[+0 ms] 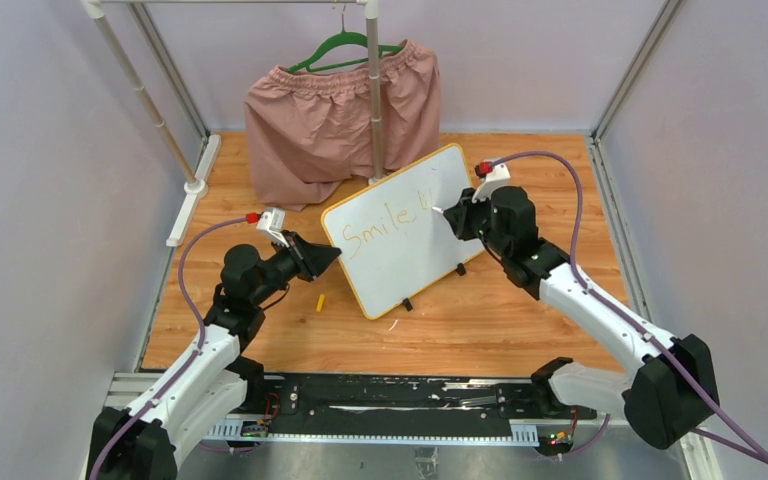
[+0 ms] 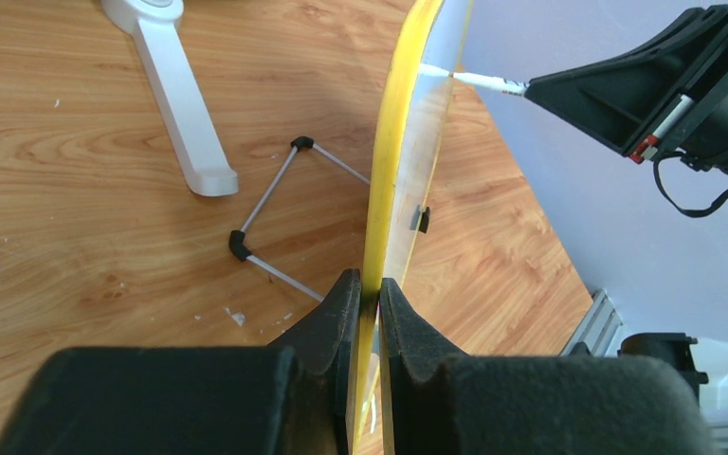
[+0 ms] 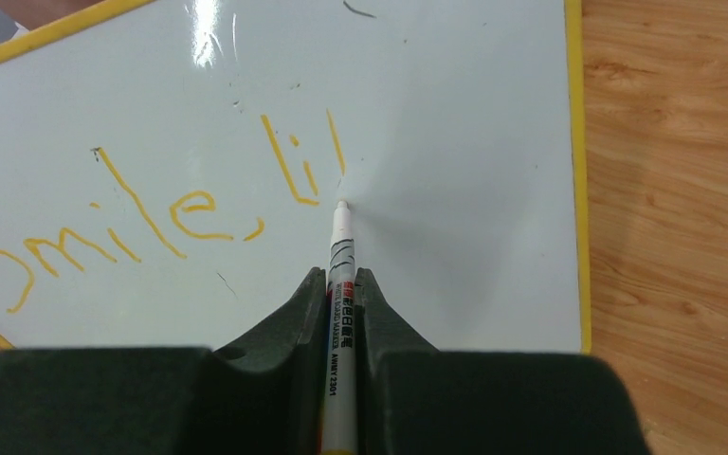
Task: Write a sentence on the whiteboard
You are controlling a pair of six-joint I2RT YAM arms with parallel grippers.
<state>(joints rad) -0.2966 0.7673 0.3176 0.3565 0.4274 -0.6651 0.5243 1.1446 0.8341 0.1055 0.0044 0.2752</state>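
Bright, even overhead light in all views. In the right wrist view glare streaks the whiteboard (image 3: 455,190) near its top, and the marker (image 3: 341,275) throws a faint soft shadow. Both wrist views blur the near jaws; the wooden surface (image 2: 104,190) is sharp.

The wooden table (image 1: 520,320) carries the whiteboard (image 1: 405,235), propped on its black feet (image 1: 407,304) mid-table. A small yellow piece (image 1: 321,300) lies just left of it, and a white rack foot (image 1: 192,195) lies at the far left.

Pink shorts (image 1: 325,125) on a green hanger (image 1: 332,46), small yellow piece (image 1: 321,300) on the wooden tabletop (image 1: 505,322)
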